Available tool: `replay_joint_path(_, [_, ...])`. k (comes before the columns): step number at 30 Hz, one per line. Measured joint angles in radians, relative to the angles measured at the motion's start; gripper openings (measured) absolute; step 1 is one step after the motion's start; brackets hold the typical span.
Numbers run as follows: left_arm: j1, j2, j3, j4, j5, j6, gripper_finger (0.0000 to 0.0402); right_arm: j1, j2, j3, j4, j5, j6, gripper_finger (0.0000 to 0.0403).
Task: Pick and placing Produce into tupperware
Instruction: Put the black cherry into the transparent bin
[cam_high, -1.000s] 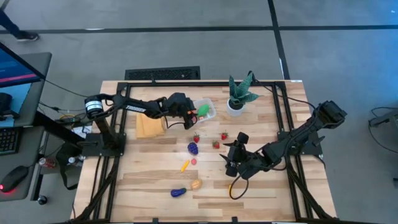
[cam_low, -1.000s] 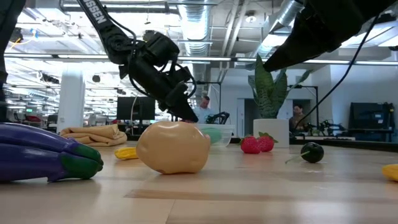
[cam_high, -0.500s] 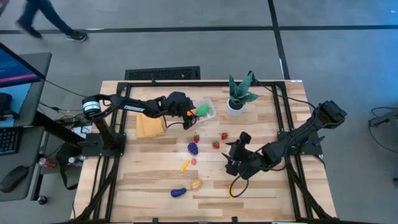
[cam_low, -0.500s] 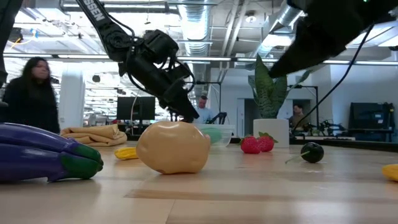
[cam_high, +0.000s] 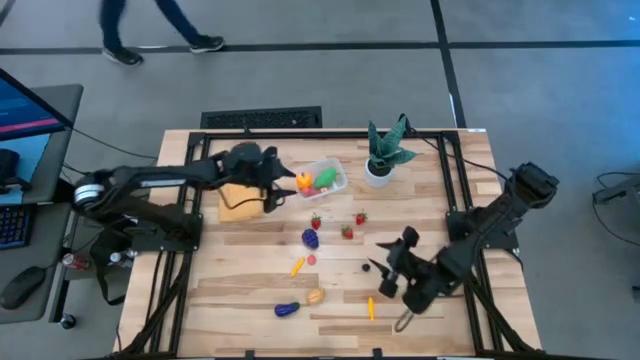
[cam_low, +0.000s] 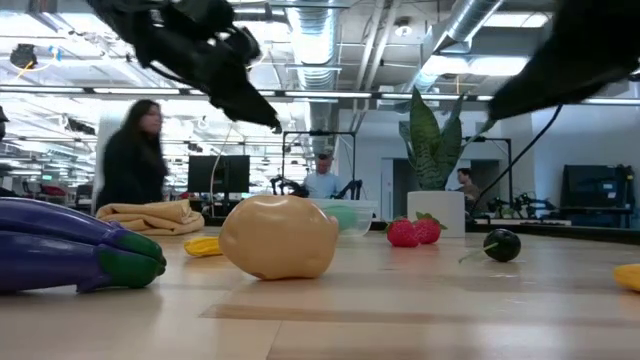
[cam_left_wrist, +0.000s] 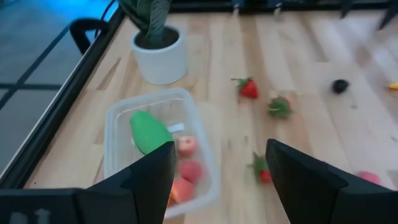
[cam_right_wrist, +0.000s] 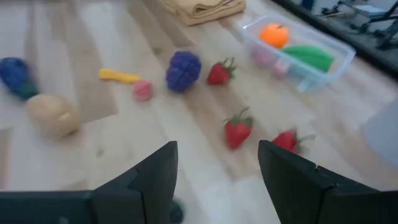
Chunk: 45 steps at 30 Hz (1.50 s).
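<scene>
The clear tupperware (cam_high: 322, 178) sits on the table's far middle, holding an orange piece (cam_high: 303, 181), a green one (cam_high: 325, 178) and pink bits (cam_left_wrist: 186, 158). My left gripper (cam_high: 270, 186) is open and hangs over the table just left of the tub. Purple grapes (cam_high: 311, 238), strawberries (cam_high: 347, 232), a yellow piece (cam_high: 297, 267), a tan piece (cam_high: 316, 296), an eggplant (cam_high: 287, 309) and a small dark piece (cam_high: 367, 266) lie loose on the wood. My right gripper (cam_high: 388, 275) is open, right of the dark piece, touching nothing.
A potted spiky plant (cam_high: 385, 155) stands right of the tub. A folded tan cloth (cam_high: 240, 203) lies left of it, under my left arm. A yellow piece (cam_high: 370, 308) lies near the table's near edge. A person (cam_low: 135, 155) walks behind the table.
My left gripper has drawn back from over the tub toward the table's left edge and risen; an orange piece now shows in the tub's left end. My right gripper has moved toward the table's near edge and a little right. A person has walked past behind the table.
</scene>
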Motion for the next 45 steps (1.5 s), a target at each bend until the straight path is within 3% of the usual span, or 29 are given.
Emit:
replay_joint_path(7, [-0.042, -0.252, -0.167, 0.004, 0.008, -0.006, 0.0243, 0.126, 0.0, -0.078, 0.044, 0.038, 0.184, 0.0216])
replay_joint_path(16, [-0.156, -0.576, -0.332, 0.007, 0.127, -0.087, 0.0243, 0.146, 0.0, -0.207, 0.228, 0.019, 0.14, 0.0216])
replay_joint_path(23, [-0.283, -0.767, -0.395, 0.008, 0.08, -0.17, 0.0243, 0.142, 0.0, -0.331, 0.497, 0.009, 0.011, 0.0216])
replay_joint_path(33, [-0.442, -0.873, -0.427, 0.007, 0.014, -0.199, 0.0243, 0.071, 0.0, -0.398, 0.716, -0.11, -0.162, 0.0216])
replay_joint_path(45, [-0.577, -0.87, -0.427, -0.001, -0.105, -0.199, 0.0243, -0.003, 0.0, -0.399, 0.753, -0.224, -0.24, 0.0216])
